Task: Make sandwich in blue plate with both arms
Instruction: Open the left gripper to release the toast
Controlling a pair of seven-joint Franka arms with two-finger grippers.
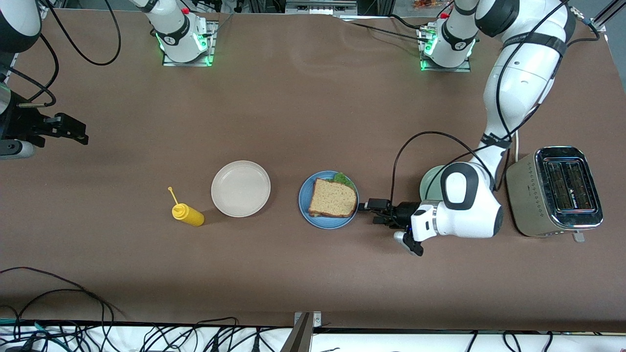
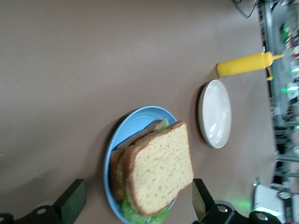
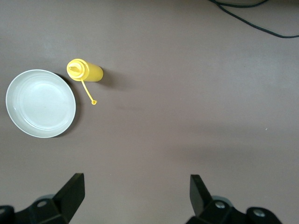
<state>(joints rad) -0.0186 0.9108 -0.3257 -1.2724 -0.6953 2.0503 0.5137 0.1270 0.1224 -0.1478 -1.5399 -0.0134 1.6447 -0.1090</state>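
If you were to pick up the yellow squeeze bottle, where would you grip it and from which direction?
Probably across the middle of its round body. The squeeze bottle stands upright on the table, so come in from the side, fingers spanning the width; avoid the thin nozzle and its dangling cap.

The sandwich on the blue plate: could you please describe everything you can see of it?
The sandwich lies flat in the blue plate, filling most of it. Its top is a slice of speckled brown wholegrain bread with darker crust; ruffled green lettuce sticks out at one edge. A second slice shows beneath in the left wrist view. Nothing grips it.
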